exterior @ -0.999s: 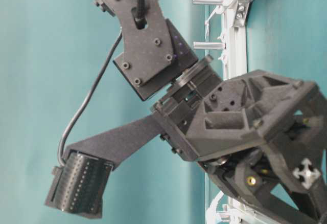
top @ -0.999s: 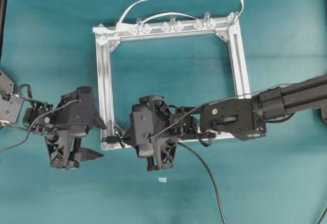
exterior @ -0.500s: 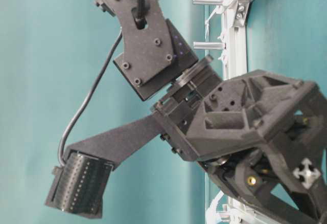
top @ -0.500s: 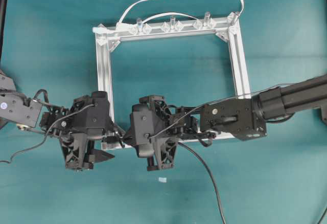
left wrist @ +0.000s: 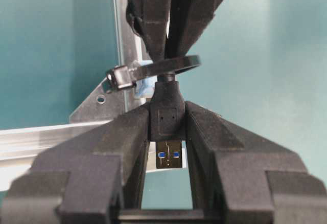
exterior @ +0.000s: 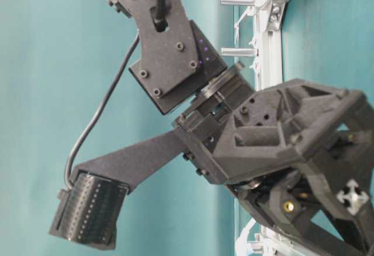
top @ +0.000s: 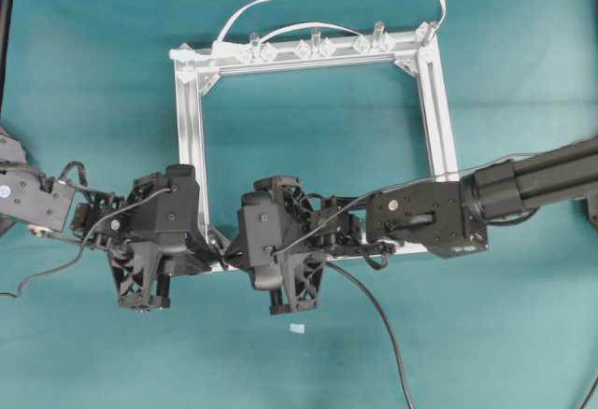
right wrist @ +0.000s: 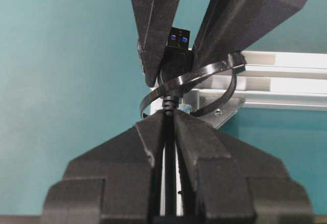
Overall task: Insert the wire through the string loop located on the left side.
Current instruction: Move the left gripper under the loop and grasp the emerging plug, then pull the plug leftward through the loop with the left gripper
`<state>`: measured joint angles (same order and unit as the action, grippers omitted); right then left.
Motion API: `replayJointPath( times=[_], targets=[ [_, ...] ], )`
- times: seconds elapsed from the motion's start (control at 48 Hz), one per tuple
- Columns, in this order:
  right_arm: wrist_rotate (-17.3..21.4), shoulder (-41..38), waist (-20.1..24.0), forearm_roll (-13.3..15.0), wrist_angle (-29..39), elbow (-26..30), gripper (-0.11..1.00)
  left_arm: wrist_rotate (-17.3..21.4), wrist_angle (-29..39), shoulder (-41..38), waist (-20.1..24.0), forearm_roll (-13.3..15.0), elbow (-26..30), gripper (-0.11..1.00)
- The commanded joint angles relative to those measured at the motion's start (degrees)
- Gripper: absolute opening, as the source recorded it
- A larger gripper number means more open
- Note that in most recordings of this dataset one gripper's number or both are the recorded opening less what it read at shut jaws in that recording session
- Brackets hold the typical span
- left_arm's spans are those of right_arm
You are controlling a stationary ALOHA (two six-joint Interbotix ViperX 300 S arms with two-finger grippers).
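At centre of the left wrist view, the USB plug (left wrist: 167, 117) is pinched by the left gripper (left wrist: 167, 132), having been passed through the string loop (left wrist: 153, 71) — a handover. The right gripper (right wrist: 169, 127) is closed on the wire (right wrist: 169, 157) behind. The plug's long axis runs vertically — metal tip pointing down-frame.

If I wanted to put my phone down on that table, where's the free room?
Inside the frame the teal cloth is bare, as is the wide stretch left of it. The near-left corner is crowded: both grippers, left and right, meet there on the wire.
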<state>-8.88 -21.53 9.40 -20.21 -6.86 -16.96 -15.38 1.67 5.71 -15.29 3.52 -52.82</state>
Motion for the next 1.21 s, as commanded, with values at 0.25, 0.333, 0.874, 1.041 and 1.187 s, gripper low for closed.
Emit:
replayJointPath(
  times=[0.25, 0.333, 0.874, 1.041, 1.187],
  targets=[
    [-0.1, 1.2, 0.0, 0.2, -0.1, 0.4, 0.1, -0.4, -0.5, 1.2, 0.0, 0.0, 1.1, 0.21],
    [0.3, 1.2, 0.0, 0.2, 0.6, 0.4, 0.1, -0.3, -0.5, 1.2, -0.1, 0.0, 1.1, 0.21],
    [-0.2, 1.4, 0.2, 0.2, 4.0, 0.4, 0.68, -0.3, -0.5, 1.3, -0.1, 0.0, 1.6, 0.21],
    [0.0, 1.5, 0.2, 1.2, 4.0, 0.4, 0.92, -0.3, -0.5, 1.3, -0.1, 0.0, 1.6, 0.21],
    [0.0, 1.5, 0.2, 1.5, 4.0, 0.4, 0.91, -0.2, 0.0, 2.5, -0.1, 0.0, 1.1, 0.21]
  ],
)
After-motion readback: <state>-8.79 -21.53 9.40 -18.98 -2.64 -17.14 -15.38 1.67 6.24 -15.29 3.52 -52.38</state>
